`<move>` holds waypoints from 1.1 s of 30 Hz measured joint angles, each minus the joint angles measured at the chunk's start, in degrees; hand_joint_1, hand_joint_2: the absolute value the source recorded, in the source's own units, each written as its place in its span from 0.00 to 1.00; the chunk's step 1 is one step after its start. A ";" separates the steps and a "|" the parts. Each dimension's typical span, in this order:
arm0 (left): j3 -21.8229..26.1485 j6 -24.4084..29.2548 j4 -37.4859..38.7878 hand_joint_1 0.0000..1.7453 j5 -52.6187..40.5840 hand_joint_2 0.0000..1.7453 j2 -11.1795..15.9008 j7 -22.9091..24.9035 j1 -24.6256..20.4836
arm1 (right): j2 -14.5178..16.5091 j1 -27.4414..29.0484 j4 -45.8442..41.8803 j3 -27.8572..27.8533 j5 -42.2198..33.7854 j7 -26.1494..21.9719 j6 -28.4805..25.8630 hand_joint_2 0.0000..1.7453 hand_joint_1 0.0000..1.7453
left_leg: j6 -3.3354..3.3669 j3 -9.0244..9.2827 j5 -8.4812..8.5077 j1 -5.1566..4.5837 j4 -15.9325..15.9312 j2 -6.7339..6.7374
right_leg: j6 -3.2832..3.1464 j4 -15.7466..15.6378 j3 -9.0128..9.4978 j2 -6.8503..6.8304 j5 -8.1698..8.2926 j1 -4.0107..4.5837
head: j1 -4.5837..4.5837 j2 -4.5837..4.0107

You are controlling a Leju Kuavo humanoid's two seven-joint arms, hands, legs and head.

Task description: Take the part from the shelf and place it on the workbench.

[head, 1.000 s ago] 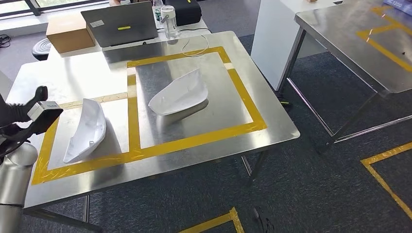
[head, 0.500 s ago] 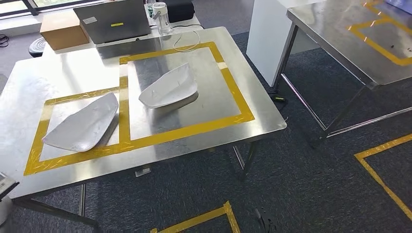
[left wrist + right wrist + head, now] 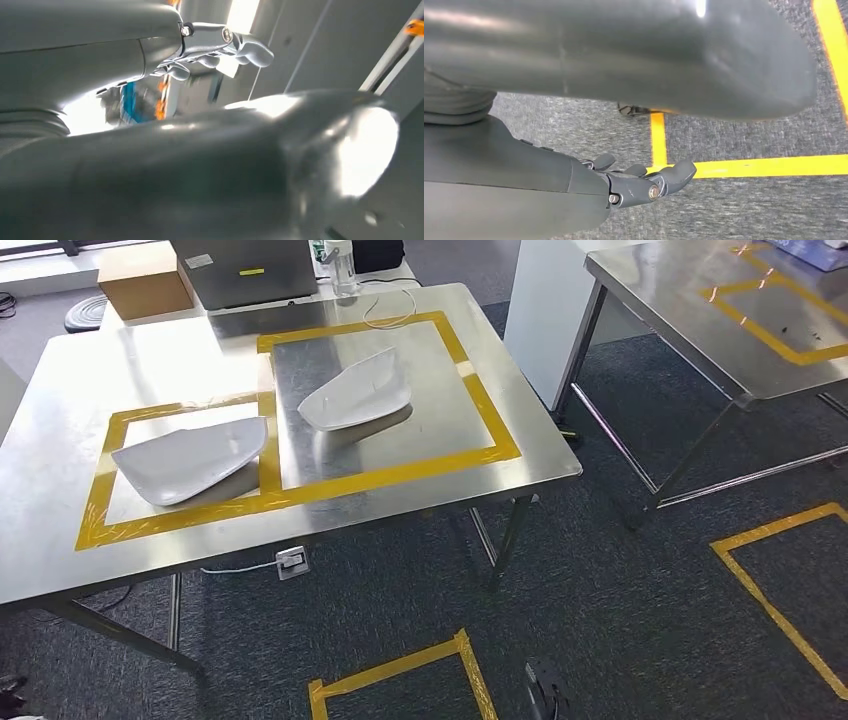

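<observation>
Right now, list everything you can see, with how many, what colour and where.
White parts: two, white; left part in the smaller taped box, right part in the larger one.
Workbench: one, silver steel, yellow tape outlines.
Second table: one, silver steel, far right.
Laptop: one, grey, far edge.
Cardboard box: one, brown, beside the laptop.
Bottle: one, clear, far edge.
Floor tape: yellow, on dark carpet.
Left hand: silver, holds nothing.
Right hand: grey, holds nothing, above carpet.

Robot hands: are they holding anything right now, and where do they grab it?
Nothing is held. The left hand and the right hand are both free, fingers loosely apart. Both white parts lie on the workbench.
</observation>
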 joint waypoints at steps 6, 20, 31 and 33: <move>-4.08 -0.02 -0.59 0.00 2.90 0.00 -0.69 -0.84 4.77 | -0.28 -0.08 -0.10 0.00 1.25 1.95 0.15 0.00 0.00 | -2.12 -1.88 -4.52 0.31 3.79 -0.54 | -2.31 -1.76 -1.88 -0.45 2.51 -0.31 | -0.05 0.00; -5.76 -0.08 10.14 0.00 7.75 0.00 -2.37 0.55 7.51 | -0.58 0.01 -0.10 -0.28 -0.68 6.16 -1.28 0.00 0.00 | 0.59 9.24 -6.93 0.34 -1.90 -0.93 | 1.18 -0.88 -9.16 -0.48 8.20 -0.99 | -0.50 0.00; 7.79 -8.53 76.85 0.00 26.42 0.00 -3.96 27.55 4.17 | -0.06 -0.24 -0.23 -1.22 0.25 6.33 -1.74 0.00 0.00 | 0.49 0.68 -0.28 -0.40 0.13 0.59 | -1.01 -0.80 1.25 0.07 -0.19 0.89 | -0.38 0.00; 8.38 -10.40 83.52 0.00 26.16 0.00 -2.92 40.30 5.54 | 0.13 -0.15 -0.24 -1.51 -0.61 6.22 -2.11 0.00 0.00 | -0.18 0.56 0.76 -0.33 -0.27 0.75 | -1.72 -2.13 1.14 -0.07 0.07 0.99 | -0.31 0.00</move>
